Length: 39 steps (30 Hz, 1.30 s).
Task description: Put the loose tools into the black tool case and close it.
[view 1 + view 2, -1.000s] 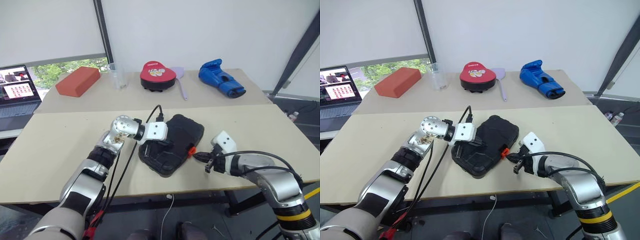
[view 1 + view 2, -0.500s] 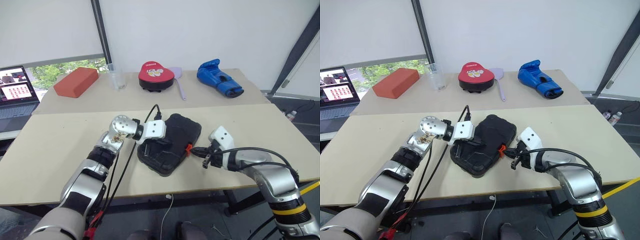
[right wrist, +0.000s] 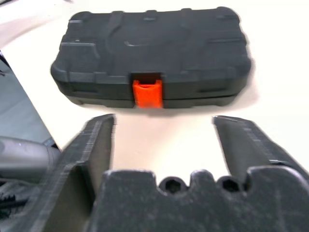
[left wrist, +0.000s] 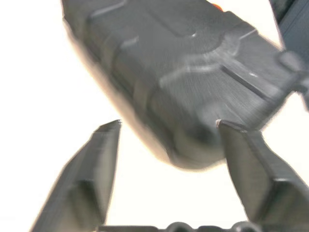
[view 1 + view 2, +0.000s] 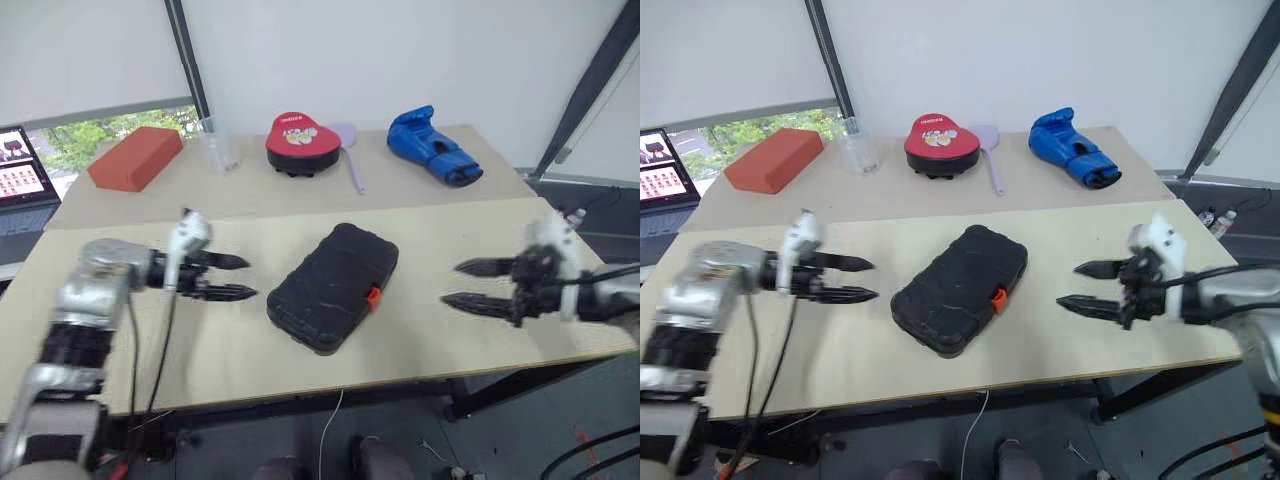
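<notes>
The black tool case [image 5: 333, 287] lies shut and flat on the near table, its orange latch [image 5: 373, 296] facing the right side. The loose tools are out of view. My left gripper [image 5: 250, 277] hovers a short way left of the case, open, with nothing between its fingers, pointing at it. My right gripper [image 5: 450, 283] hovers to the right of the case, also open and empty, aimed at the latch side. The right wrist view shows the case [image 3: 154, 48] and latch [image 3: 147, 93] beyond the spread fingers. In the left wrist view one corner of the case [image 4: 193, 72] is close ahead.
On the far table stand a red brick-shaped block [image 5: 135, 158], a clear cup [image 5: 218, 150], a red pad [image 5: 300, 140], a lilac spatula [image 5: 348, 150] and a blue boxing glove [image 5: 432, 148]. A laptop [image 5: 20, 170] sits at the far left.
Both grippers have drawn away from the case, the left one leftward, the right one rightward and up, and both have opened. The case lies shut where it was.
</notes>
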Each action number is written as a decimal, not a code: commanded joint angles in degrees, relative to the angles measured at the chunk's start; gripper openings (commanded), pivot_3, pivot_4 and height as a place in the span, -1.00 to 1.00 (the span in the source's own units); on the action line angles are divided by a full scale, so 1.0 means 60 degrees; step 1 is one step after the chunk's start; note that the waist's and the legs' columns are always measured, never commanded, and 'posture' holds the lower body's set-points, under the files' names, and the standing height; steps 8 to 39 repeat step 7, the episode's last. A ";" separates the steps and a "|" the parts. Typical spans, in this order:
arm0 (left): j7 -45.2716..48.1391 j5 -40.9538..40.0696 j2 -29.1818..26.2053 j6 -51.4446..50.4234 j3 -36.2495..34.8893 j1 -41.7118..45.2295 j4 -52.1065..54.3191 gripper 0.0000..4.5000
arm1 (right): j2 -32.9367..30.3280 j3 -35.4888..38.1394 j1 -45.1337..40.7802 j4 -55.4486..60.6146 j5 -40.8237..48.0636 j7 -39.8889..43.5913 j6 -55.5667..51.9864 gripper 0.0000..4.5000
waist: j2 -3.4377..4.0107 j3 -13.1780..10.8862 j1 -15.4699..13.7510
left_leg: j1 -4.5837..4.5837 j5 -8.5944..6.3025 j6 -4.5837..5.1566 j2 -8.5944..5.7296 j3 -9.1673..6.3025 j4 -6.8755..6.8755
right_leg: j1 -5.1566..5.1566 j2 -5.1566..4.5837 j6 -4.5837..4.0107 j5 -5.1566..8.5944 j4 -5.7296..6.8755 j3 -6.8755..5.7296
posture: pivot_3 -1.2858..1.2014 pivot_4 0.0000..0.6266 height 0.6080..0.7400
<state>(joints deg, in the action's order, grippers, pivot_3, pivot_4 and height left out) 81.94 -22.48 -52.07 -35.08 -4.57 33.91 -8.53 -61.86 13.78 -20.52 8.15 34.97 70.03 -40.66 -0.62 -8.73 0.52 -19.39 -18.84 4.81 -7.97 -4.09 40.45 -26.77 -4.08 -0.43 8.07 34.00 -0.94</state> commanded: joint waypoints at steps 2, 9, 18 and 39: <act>0.0063 -0.1009 -0.1099 -0.0838 -0.1408 -0.1059 0.1478 0.95 | -0.0548 -0.0252 -0.0926 -0.1184 -0.0358 0.1364 0.1246 0.99 | 0.0032 -0.0020 -0.0071 | 0.0011 -0.0008 -0.0015 -0.0011 0.0003 -0.0035 | 0.0001 -0.0021 -0.0002 0.0003 -0.0006 -0.0007 | 0.03 -0.52 1.00; -0.0265 -0.1378 -0.1349 -0.0889 -0.2065 -0.2032 0.2094 0.95 | -0.0380 -0.0987 -0.1821 -0.1883 -0.0732 0.2052 0.1881 0.99 | 0.0036 -0.0041 -0.0129 | 0.0010 -0.0014 -0.0032 -0.0015 0.0006 -0.0044 | 0.0002 -0.0037 -0.0012 0.0010 -0.0012 -0.0026 | 0.03 -0.52 1.00; -0.0265 -0.1378 -0.1349 -0.0889 -0.2065 -0.2032 0.2094 0.95 | -0.0380 -0.0987 -0.1821 -0.1883 -0.0732 0.2052 0.1881 0.99 | 0.0036 -0.0041 -0.0129 | 0.0010 -0.0014 -0.0032 -0.0015 0.0006 -0.0044 | 0.0002 -0.0037 -0.0012 0.0010 -0.0012 -0.0026 | 0.03 -0.52 1.00; -0.0265 -0.1378 -0.1349 -0.0889 -0.2065 -0.2032 0.2094 0.95 | -0.0380 -0.0987 -0.1821 -0.1883 -0.0732 0.2052 0.1881 0.99 | 0.0036 -0.0041 -0.0129 | 0.0010 -0.0014 -0.0032 -0.0015 0.0006 -0.0044 | 0.0002 -0.0037 -0.0012 0.0010 -0.0012 -0.0026 | 0.03 -0.52 1.00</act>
